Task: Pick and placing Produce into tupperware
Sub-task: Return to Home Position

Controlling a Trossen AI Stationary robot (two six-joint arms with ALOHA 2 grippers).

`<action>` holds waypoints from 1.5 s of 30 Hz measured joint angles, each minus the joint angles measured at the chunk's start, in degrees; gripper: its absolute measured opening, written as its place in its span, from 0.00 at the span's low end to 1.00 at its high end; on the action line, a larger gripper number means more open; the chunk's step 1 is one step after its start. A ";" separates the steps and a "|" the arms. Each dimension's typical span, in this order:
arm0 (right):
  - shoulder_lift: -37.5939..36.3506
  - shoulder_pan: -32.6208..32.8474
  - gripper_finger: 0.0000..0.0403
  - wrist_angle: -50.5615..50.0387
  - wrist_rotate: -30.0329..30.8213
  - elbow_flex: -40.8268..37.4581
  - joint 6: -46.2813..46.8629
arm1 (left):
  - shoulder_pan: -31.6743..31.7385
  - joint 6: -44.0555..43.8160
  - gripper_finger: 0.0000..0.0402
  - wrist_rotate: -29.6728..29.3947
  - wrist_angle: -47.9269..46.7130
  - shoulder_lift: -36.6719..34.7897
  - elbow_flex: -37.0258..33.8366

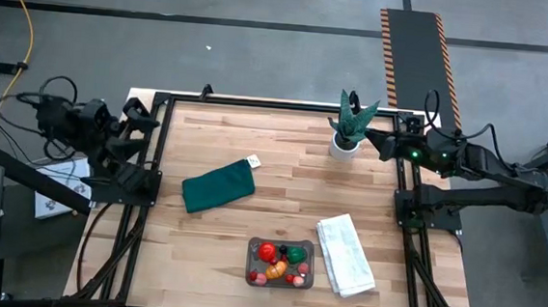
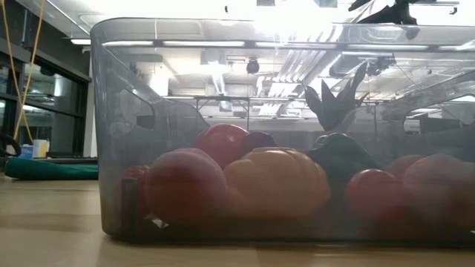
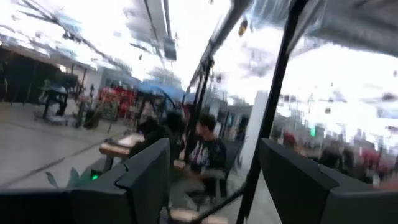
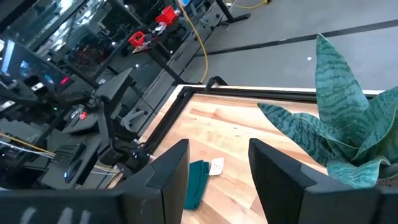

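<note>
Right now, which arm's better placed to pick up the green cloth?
Left. The green cloth lies left of centre, nearer the left end effector; the right end effector sits beside the potted plant.

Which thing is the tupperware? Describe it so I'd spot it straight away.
On the wooden table, look along the edge opposite the potted plant, beside the folded white towel. The tupperware is the small clear greyish tray, the only thing holding colourful toy produce.
</note>
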 joint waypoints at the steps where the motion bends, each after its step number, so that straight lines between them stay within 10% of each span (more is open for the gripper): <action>1: -0.03 0.00 0.39 0.00 0.30 0.00 0.00 | 0.56 -0.28 0.59 0.11 0.95 -1.89 -1.61; 13: -0.04 0.00 0.39 0.04 2.50 0.00 1.07 | 1.74 -2.92 0.59 -0.47 1.10 -18.80 -14.80; 25: -0.04 -0.02 0.39 -0.41 2.73 0.00 1.90 | 1.74 -3.08 0.59 -2.52 2.34 -18.67 -17.03; 45: -0.04 -0.02 0.39 -1.11 2.64 0.00 2.80 | 1.74 -6.52 0.59 3.29 41.28 -18.63 -43.19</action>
